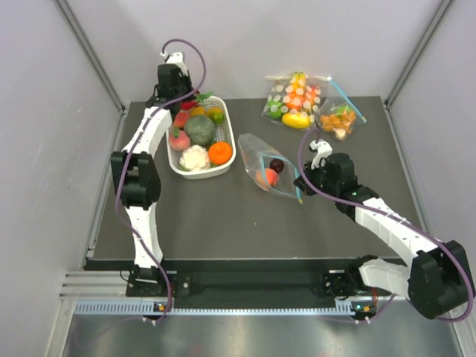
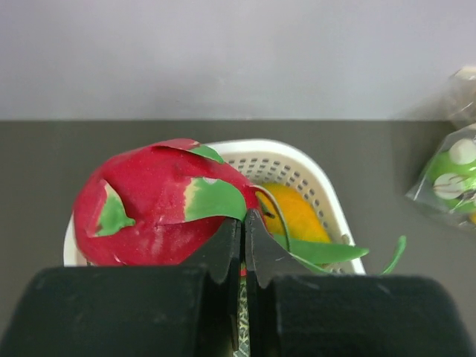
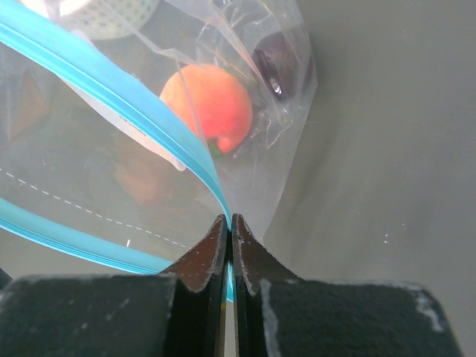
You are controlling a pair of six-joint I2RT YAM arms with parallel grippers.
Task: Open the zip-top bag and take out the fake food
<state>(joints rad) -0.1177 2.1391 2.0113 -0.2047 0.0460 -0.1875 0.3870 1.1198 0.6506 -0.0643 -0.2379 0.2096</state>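
Note:
The clear zip-top bag (image 1: 262, 160) lies at mid-table with its mouth open. My right gripper (image 1: 300, 181) is shut on its teal zip strip (image 3: 149, 119) at the near corner, as the right wrist view shows (image 3: 230, 219). An orange-pink peach (image 3: 208, 104) and a dark purple piece (image 3: 279, 63) are inside the bag. My left gripper (image 2: 243, 223) is shut on a green leaf of the pink-red dragon fruit (image 2: 156, 204), at the far end of the white basket (image 1: 232, 160). I cannot tell whether the fruit rests in the basket.
The basket holds a green cabbage (image 1: 199, 130), a cauliflower (image 1: 195, 158), an orange (image 1: 220, 152) and other fruit. A polka-dot clear bag (image 1: 294, 97) and a small bag of orange pieces (image 1: 338, 119) lie at the back right. White walls enclose the table.

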